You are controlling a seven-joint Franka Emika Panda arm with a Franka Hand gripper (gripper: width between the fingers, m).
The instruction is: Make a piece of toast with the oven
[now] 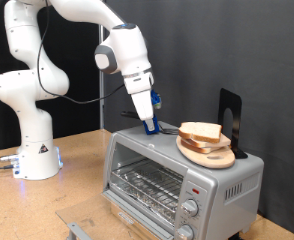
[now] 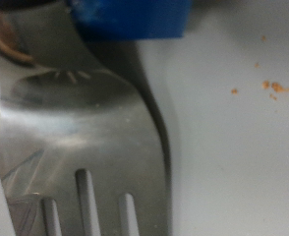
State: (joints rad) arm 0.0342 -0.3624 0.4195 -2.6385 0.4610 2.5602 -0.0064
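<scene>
The silver oven (image 1: pixel 177 185) stands at the exterior view's lower right with its glass door open and the wire rack showing behind it. The pieces of toast (image 1: pixel 200 131) lie on a round wooden plate (image 1: pixel 209 155) on top of the oven. My gripper (image 1: pixel 148 124) points down onto the oven's top, just to the exterior view's left of the plate. In the wrist view a metal fork (image 2: pixel 86 138) fills the frame, lying over the pale oven top (image 2: pixel 233 147), with a blue part (image 2: pixel 130 18) at its handle end. That blue part is one of my fingers.
A black upright stand (image 1: pixel 230 115) rises behind the plate. The arm's white base (image 1: pixel 35 150) sits on the wooden table (image 1: pixel 77 190) at the exterior view's left. Two knobs (image 1: pixel 190 208) and a red light (image 1: pixel 195 189) are on the oven's front. Crumbs (image 2: pixel 272 87) lie on the oven top.
</scene>
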